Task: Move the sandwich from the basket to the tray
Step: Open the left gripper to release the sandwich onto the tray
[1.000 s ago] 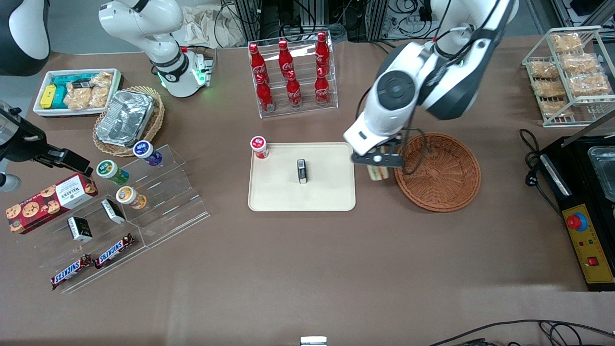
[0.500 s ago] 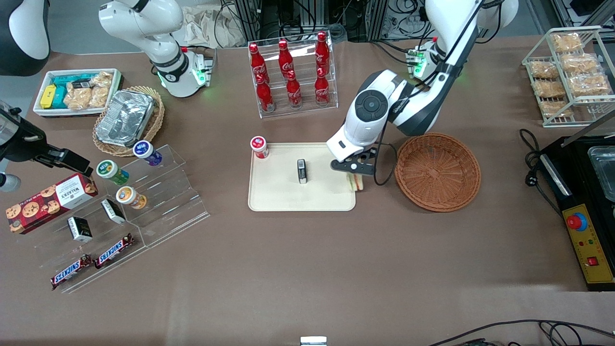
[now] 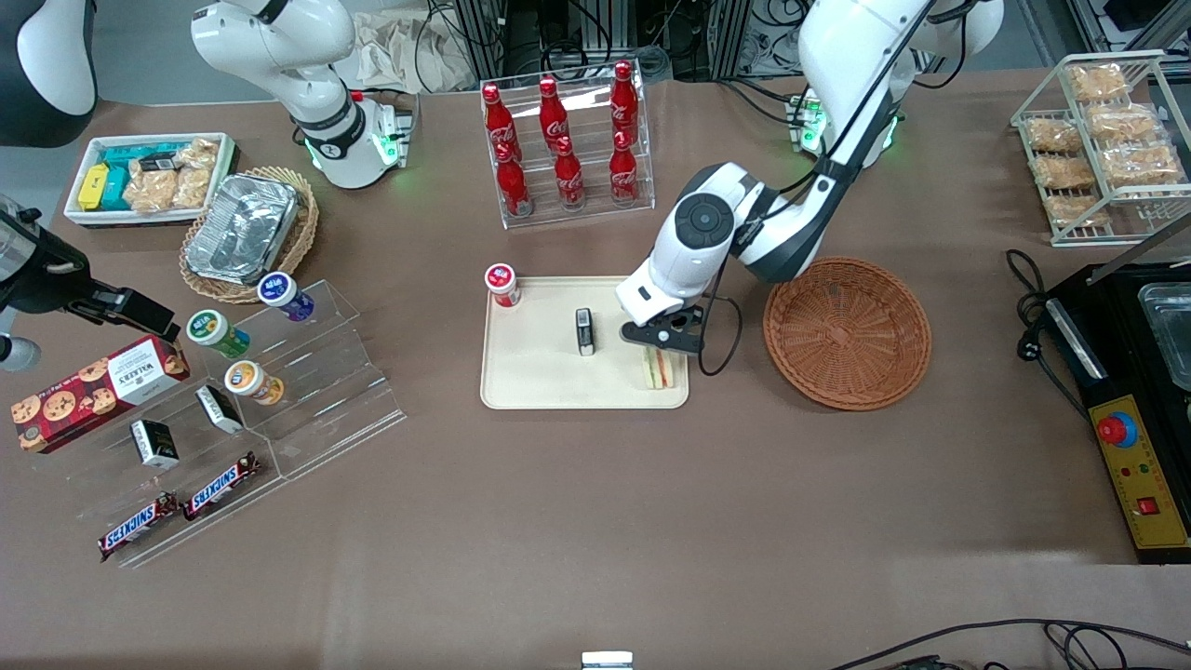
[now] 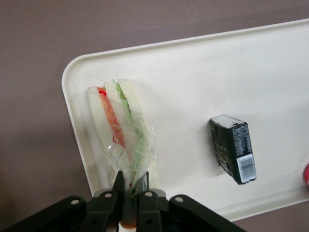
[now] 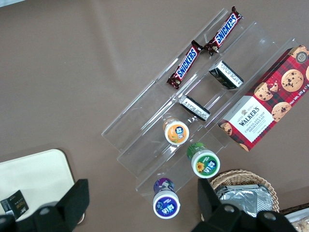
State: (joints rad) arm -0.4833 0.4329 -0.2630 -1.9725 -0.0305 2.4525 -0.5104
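Sandwich held over the tray's corner

The gripper has its 2 fingers pinched nearly closed on the wrapped sandwich, which sits at the tray corner nearest the basket, beside a small black box.

"SNICKERS" reads on both chocolate bars, at the top of the right wrist view. "WALKERS" stands on the red tartan cookie box, at that view's right edge. The red bottles, upper centre of the front view, carry Coca-Cola script.
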